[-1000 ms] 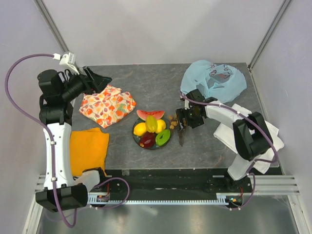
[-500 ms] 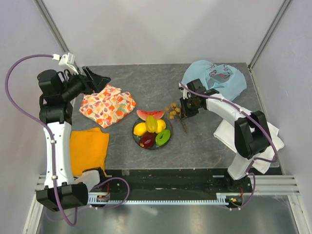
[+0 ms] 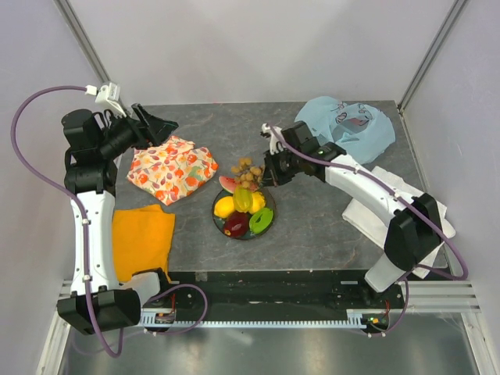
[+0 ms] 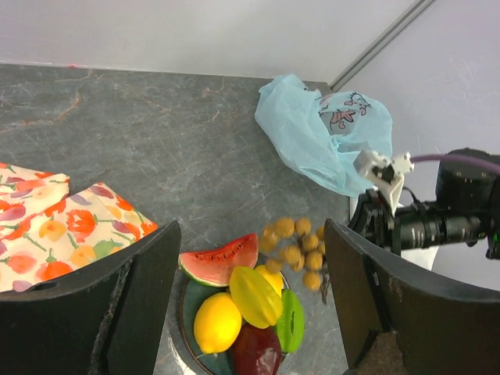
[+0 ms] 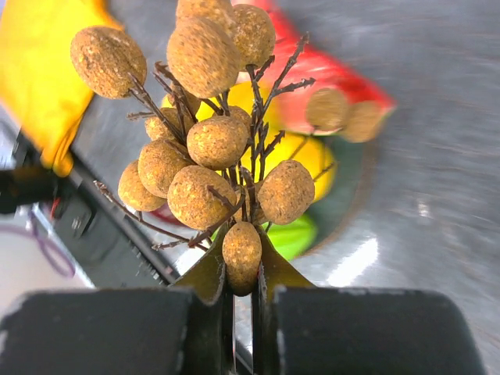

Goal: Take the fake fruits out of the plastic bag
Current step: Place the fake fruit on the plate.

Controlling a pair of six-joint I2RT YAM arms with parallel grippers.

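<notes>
My right gripper (image 3: 264,173) is shut on the brownish grape bunch (image 3: 246,172), pinching one lowest berry and the stem (image 5: 242,258) between its jaws. The bunch (image 5: 211,141) hangs above the far edge of the dark plate (image 3: 216,219). On the plate lie a watermelon slice (image 3: 230,183), a yellow lemon (image 3: 224,206), a yellow-green fruit (image 3: 243,199), a green piece (image 3: 262,220) and a dark red fruit (image 3: 237,225). The light-blue plastic bag (image 3: 348,129) lies crumpled at the back right. My left gripper (image 3: 156,125) stands open at the far left, high up, looking down on the plate (image 4: 187,297).
An orange-floral cloth (image 3: 172,168) lies left of the plate and a plain orange cloth (image 3: 142,238) at the front left. A white cloth (image 3: 361,217) sits under the right arm at the right edge. Walls enclose the table at the back and sides.
The right gripper has shut on the grape bunch, lifted it from the table right of the plate, and carried it left over the plate's far edge. The left arm has not moved.
</notes>
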